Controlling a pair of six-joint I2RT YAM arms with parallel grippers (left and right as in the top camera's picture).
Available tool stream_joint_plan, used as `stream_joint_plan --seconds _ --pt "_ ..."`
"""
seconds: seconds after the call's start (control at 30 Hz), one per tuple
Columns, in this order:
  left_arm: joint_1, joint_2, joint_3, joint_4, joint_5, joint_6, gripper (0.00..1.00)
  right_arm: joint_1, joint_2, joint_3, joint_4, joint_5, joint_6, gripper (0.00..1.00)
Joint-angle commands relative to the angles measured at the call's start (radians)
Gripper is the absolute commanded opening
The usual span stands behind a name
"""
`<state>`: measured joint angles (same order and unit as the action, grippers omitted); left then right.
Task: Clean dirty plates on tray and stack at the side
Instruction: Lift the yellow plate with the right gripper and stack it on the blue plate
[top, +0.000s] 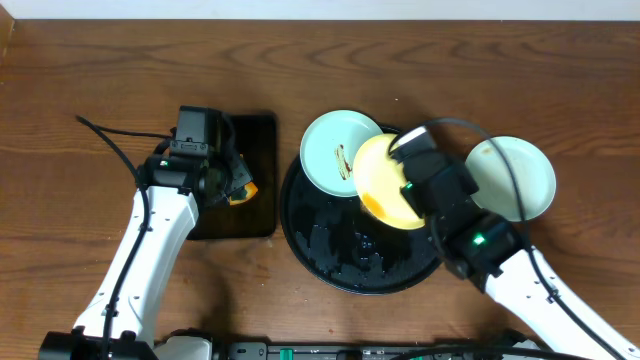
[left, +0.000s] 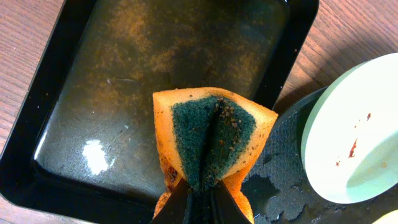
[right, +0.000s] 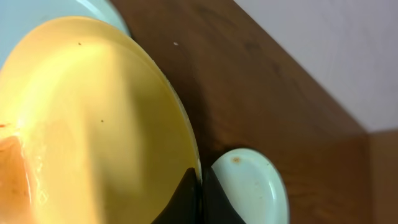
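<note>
My right gripper (top: 408, 165) is shut on the rim of the pale yellow plate (top: 385, 182) and holds it tilted above the round black tray (top: 330, 250); the plate fills the right wrist view (right: 93, 124). A mint-blue plate (top: 335, 150) with brown smears leans on the tray's far left rim and shows in the left wrist view (left: 354, 137). Another mint-blue plate (top: 512, 176) lies on the bare wood to the right, also in the right wrist view (right: 255, 186). My left gripper (top: 232, 182) is shut on an orange and green sponge (left: 211, 140) over the rectangular tray.
The smaller rectangular black tray (top: 255, 215) lies left of the round tray, its wet bottom (left: 143, 74) dusted with brown residue. The round tray's floor is wet. A black cable (top: 110, 135) runs across the wood at the left. The table's far edge meets a pale wall (right: 323, 50).
</note>
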<state>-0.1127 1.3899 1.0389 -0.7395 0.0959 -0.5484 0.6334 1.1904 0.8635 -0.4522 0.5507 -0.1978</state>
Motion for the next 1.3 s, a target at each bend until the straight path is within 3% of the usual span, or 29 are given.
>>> stream_joint_plan --seconds 0.0,0.17,0.43,0.63,0.77,1.27 --pt "0.005 -0.004 0.0 0.0 -0.003 0.014 0.08 0.084 -0.01 0.019 0.006 0.175 -0.114 0.01" --pt "0.005 -0.004 0.0 0.0 -0.003 0.014 0.08 0.133 -0.01 0.019 0.066 0.397 -0.114 0.01" --pt "0.005 -0.004 0.0 0.0 -0.003 0.014 0.08 0.133 -0.01 0.019 0.082 0.403 -0.109 0.01" --pt "0.005 -0.004 0.0 0.0 -0.003 0.014 0.08 0.1 -0.01 0.019 0.06 0.388 0.061 0.01" --pt "0.005 -0.004 0.0 0.0 -0.003 0.014 0.08 -0.028 -0.01 0.019 0.048 0.3 0.203 0.01" --pt "0.005 -0.004 0.0 -0.001 -0.002 0.013 0.08 -0.635 0.042 0.018 0.024 0.004 0.435 0.01"
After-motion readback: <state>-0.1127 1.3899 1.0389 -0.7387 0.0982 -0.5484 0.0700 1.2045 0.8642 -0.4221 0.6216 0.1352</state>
